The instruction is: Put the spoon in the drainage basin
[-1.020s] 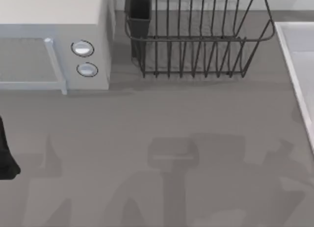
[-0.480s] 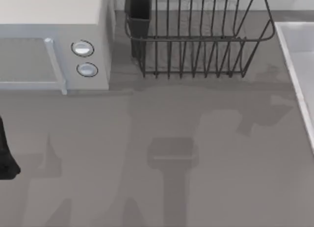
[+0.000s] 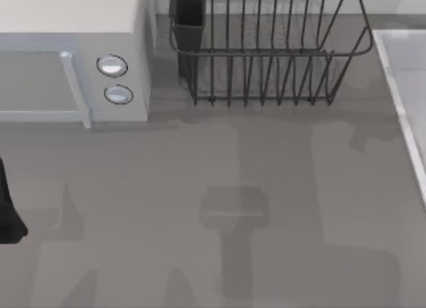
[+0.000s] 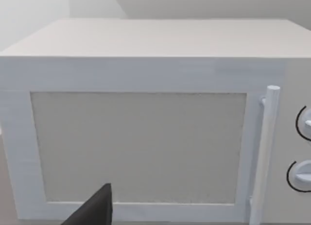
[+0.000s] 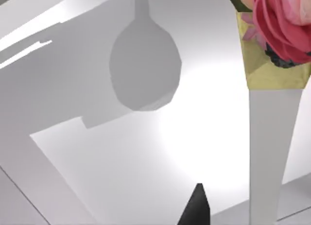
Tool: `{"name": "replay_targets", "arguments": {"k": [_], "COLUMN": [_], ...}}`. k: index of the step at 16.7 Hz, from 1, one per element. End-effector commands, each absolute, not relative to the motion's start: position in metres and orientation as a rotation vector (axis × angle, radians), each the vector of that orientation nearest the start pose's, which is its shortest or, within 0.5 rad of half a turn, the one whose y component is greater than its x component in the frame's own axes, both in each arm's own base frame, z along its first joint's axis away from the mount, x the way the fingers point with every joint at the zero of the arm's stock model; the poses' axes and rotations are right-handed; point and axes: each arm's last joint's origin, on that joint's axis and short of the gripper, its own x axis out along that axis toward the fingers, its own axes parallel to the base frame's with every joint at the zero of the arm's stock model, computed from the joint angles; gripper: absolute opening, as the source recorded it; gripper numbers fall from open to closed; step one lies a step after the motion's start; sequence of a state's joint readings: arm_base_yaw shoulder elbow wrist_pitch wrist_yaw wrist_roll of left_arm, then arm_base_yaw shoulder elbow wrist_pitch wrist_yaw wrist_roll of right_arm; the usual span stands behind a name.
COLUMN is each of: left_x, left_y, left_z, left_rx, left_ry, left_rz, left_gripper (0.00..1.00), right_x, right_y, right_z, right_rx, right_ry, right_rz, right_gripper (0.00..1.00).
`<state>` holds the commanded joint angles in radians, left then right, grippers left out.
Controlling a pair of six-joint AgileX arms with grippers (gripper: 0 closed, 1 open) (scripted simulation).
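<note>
The spoon (image 5: 279, 108), with its floral handle, hung over the pale basin (image 3: 406, 88) at the top view's right edge. Whether the right gripper (image 5: 194, 208) was clamping it, I cannot tell.

Drainage basin (image 3: 407, 88): pale grey, sunken, flat floor, lighter straight raised rim. Sits at the table's right edge in the top view, only partly in frame. In the right wrist view its floor (image 5: 146, 162) is brightly lit and carries a spoon-shaped shadow.

Spoon (image 5: 265, 137): white, straight handle held upright above the basin floor; handle end yellow with a pink rose pattern. Not resting on the floor.
</note>
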<state>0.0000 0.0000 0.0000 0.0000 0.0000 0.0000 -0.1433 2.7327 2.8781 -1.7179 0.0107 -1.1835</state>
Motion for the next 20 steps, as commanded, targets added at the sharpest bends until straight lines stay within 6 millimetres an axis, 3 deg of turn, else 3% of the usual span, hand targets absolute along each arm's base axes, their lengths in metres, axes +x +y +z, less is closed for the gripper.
{"name": "replay_targets", "arguments": {"k": [9, 15, 20], "left_x": [0.106, 0.106, 0.106], "left_y": [-0.001, -0.001, -0.001], "left_z": [0.16, 0.16, 0.16], "left_rx": [0.0, 0.0, 0.0], "left_ry": [0.0, 0.0, 0.0], "left_rz": [0.0, 0.0, 0.0], "left_gripper": [1.0, 1.0, 1.0], "right_x": [0.501, 0.502, 0.501], "right_y": [-0.067, -0.065, -0.065], "right_z": [0.196, 0.161, 0.154], "right_rx": [-0.819, -0.813, -0.82], "right_ry": [1.407, 1.43, 1.415], "right_rz": [0.81, 0.833, 0.822], "right_gripper": [0.0, 0.0, 0.0]}}
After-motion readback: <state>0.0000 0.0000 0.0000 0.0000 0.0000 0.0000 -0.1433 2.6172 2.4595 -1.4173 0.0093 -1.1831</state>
